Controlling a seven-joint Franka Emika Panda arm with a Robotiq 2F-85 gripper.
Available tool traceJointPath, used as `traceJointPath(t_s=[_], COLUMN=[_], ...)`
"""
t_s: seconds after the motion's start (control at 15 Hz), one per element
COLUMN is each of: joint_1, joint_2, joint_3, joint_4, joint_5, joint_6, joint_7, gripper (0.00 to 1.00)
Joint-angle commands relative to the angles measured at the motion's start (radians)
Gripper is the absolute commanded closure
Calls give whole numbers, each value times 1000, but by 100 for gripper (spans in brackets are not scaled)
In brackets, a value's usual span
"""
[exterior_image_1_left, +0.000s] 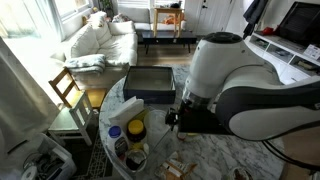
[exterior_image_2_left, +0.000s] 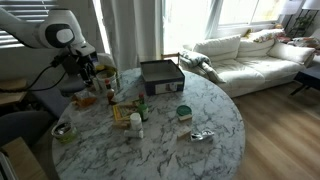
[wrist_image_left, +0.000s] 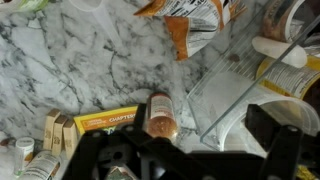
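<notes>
Fingers (wrist_image_left: 285, 150) of the robot: how do they stand?

Spread wide and holding nothing. In the wrist view they are two dark shapes at the bottom edge, hanging above a white marble surface (wrist_image_left: 60, 60).

What lies nearest to them?

A small bottle (wrist_image_left: 160, 115) with a brown cap rests on the surface just ahead of the gap between the fingers, not touching them. It stands upright. A flat yellow box (wrist_image_left: 105, 121) lies just beside it on one side, and a clear container (wrist_image_left: 235, 90) sits on the other. Beyond them lies a crumpled orange and white bag (wrist_image_left: 190, 25).

And the wider room?

In both exterior views the surface is a round table, crowded with jars and bottles on the arm's side. In an exterior view a dark flat case (exterior_image_2_left: 160, 73) sits near the far edge, and a small green-topped jar (exterior_image_2_left: 183, 112) stands well apart from the fingers. A white sofa (exterior_image_2_left: 245, 55) stands by the windows.
</notes>
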Motion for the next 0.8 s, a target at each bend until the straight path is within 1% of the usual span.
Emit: traceJointPath(t_s=[0.0, 0.33, 0.53, 0.6, 0.67, 0.73], joint_1=[36, 72, 92, 99, 105, 109], joint_2=[66, 128, 163, 174, 181, 188], joint_3=[-40, -91, -113, -119, -126, -129], joint_4=[61, 122, 159, 169, 175, 183], joint_5=[-29, -133, -163, -170, -179, -176], joint_6=[3, 9, 6, 8, 13, 17], joint_7=[44, 170, 216, 227, 239, 242], gripper=[0, 0, 0, 6, 15, 29])
